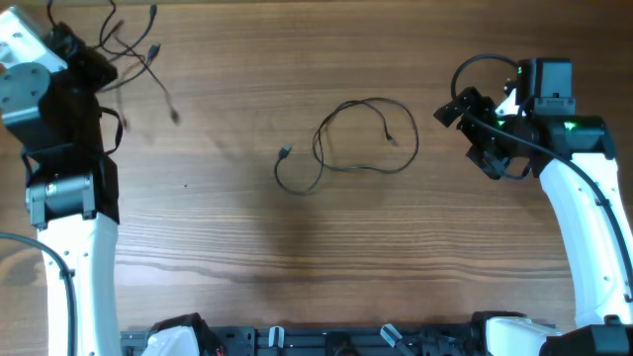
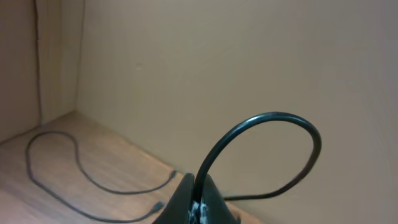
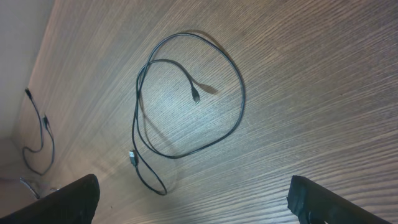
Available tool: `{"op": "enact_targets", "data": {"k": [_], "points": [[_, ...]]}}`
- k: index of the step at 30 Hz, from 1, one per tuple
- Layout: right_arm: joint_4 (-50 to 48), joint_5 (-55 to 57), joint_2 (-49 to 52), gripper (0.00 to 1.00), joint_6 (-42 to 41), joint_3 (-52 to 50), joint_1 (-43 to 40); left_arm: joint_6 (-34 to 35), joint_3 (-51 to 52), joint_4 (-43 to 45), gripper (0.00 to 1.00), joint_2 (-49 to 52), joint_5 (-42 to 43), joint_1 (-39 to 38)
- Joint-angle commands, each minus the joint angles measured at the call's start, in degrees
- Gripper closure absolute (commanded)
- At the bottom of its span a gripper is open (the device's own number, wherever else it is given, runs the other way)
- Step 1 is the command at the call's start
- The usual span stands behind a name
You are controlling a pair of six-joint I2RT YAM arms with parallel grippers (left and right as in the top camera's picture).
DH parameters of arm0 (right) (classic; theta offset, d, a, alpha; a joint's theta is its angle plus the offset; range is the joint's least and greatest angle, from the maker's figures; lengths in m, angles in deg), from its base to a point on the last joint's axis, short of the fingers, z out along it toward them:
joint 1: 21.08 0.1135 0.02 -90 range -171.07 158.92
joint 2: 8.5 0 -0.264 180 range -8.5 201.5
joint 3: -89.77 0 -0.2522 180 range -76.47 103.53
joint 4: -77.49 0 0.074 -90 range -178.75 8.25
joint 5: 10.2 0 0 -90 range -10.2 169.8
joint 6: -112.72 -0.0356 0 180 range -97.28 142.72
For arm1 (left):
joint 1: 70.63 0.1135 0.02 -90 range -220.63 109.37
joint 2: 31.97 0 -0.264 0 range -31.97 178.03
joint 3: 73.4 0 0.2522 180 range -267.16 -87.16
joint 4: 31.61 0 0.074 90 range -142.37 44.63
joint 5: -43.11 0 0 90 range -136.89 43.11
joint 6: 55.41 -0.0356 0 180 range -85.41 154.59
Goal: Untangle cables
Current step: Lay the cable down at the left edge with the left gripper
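Note:
My left gripper (image 1: 99, 61) is at the far left corner, shut on a thin black cable (image 2: 273, 117) that arches up out of its closed jaws (image 2: 198, 186). Loose strands of the cables (image 1: 148, 54) trail from it, blurred, with small plugs at their ends. Another strand (image 2: 62, 168) lies on the table below it. A separate black cable (image 1: 348, 138) lies in loose loops at the table's centre, both plugs free; it also shows in the right wrist view (image 3: 186, 93). My right gripper (image 1: 457, 107) is open and empty (image 3: 193, 190), raised to the right of that cable.
The wooden table (image 1: 297, 247) carries only the cables. A beige wall (image 2: 217, 62) stands close behind the left gripper. Thick black robot cables (image 1: 480, 64) loop by the right arm. The arm bases (image 1: 326, 341) line the near edge.

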Motion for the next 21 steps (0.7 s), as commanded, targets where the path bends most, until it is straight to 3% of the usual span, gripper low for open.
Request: {"op": "enact_targets", "data": {"k": [1, 4, 11, 17, 21], "points": [[0.00, 0.79, -0.72, 0.00, -0.33, 0.37, -0.07, 12.68, -1.33, -2.32, 0.96, -0.37, 1.51, 0.26], [0.00, 0.79, -0.72, 0.00, -0.33, 0.37, -0.07, 17.14, -1.33, -4.42, 0.96, 2.64, 1.46, 4.17], [0.00, 0.79, -0.74, 0.00, -0.31, 0.37, -0.07, 16.94, -1.33, -4.92, 0.96, 20.09, 1.27, 20.92], [0.00, 0.79, -0.74, 0.00, -0.31, 0.37, -0.07, 0.61, -1.33, 5.97, 0.96, 31.15, -3.67, 30.45], [0.00, 0.79, -0.72, 0.00, -0.31, 0.37, -0.07, -1.09, -1.36, 18.88, 0.96, 32.04, -4.42, 32.98]]}}
